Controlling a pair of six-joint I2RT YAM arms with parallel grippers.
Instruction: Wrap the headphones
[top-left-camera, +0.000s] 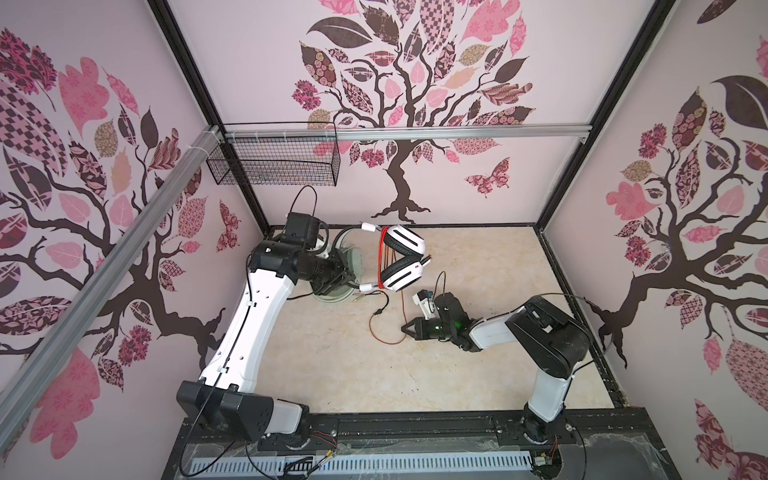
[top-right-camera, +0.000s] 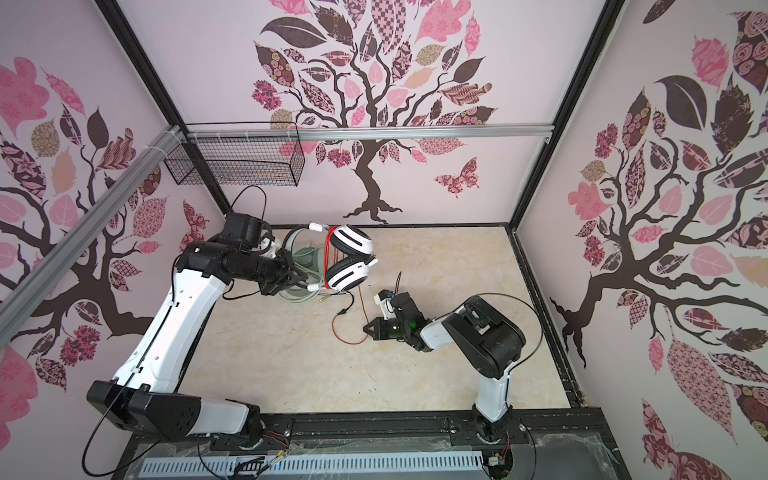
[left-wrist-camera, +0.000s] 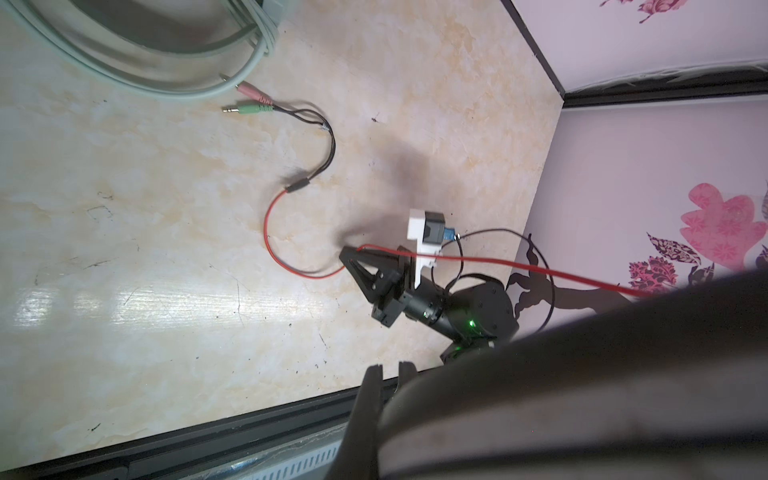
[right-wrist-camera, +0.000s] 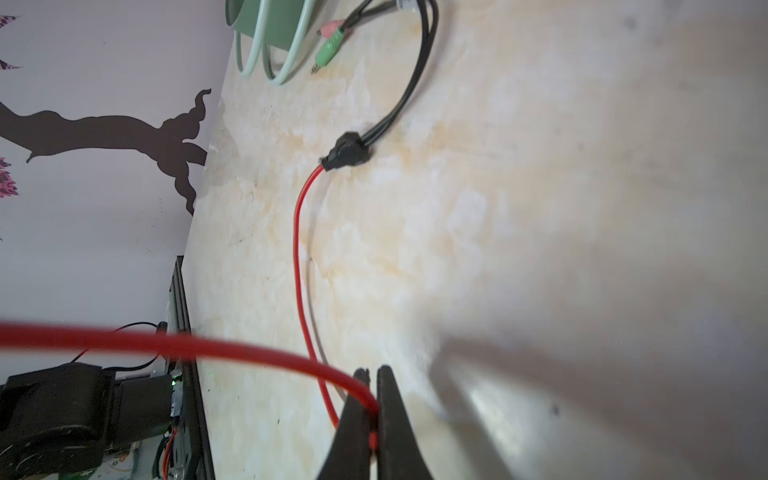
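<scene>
The white-and-black headphones (top-left-camera: 405, 257) (top-right-camera: 351, 257) hang at the back left, above the mint-green container (top-left-camera: 353, 259) with its pale cable (left-wrist-camera: 166, 79). My left gripper (top-left-camera: 349, 283) (left-wrist-camera: 388, 368) is shut on the black headband, and the band fills much of the left wrist view. Several turns of the orange-red cable (top-left-camera: 384, 257) run across the ear cups. The rest drops to the table in a loop (top-left-camera: 376, 332) (left-wrist-camera: 268, 232). My right gripper (top-left-camera: 404, 328) (right-wrist-camera: 373, 374) is low over the table, shut on that cable (right-wrist-camera: 297, 249). A black splitter (right-wrist-camera: 347, 151) leads to pink and green plugs (left-wrist-camera: 249, 109).
A black wire basket (top-left-camera: 274, 166) hangs on the back wall at the left. The marbled table (top-left-camera: 478, 353) is walled on three sides. A black rail (top-left-camera: 415, 428) runs along its front edge.
</scene>
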